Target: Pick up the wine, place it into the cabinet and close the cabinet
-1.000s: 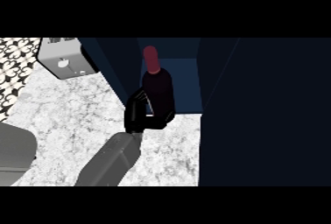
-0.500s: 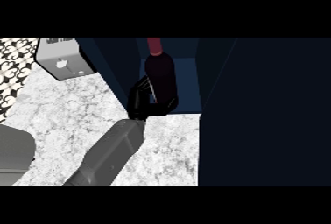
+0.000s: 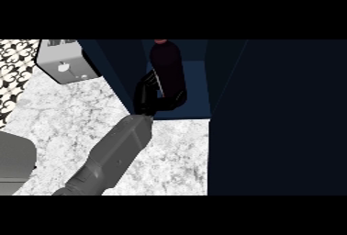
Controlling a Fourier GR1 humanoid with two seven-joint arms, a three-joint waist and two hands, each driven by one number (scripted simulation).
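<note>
The wine bottle (image 3: 169, 62) is dark with a red cap at the view's top edge. It stands upright inside the open dark blue cabinet (image 3: 195, 94). My left hand (image 3: 152, 95) is shut on the bottle's lower part from the left, fingers curled round it, and hides the base. Its grey forearm (image 3: 112, 153) runs up from the lower edge across the counter. The cabinet's door (image 3: 281, 119) stands open as a large dark panel at the right. My right hand does not show; a grey rounded object lies at the left edge.
A grey box-shaped appliance (image 3: 64, 64) stands at the back left beside the cabinet's left wall (image 3: 115, 64). The white marbled counter (image 3: 176, 156) spreads in front of the cabinet. A patterned wall (image 3: 13, 73) shows at far left.
My left hand has carried the bottle farther back into the cabinet; the bottle's cap now touches the view's top edge. The forearm has stretched forward with it.
</note>
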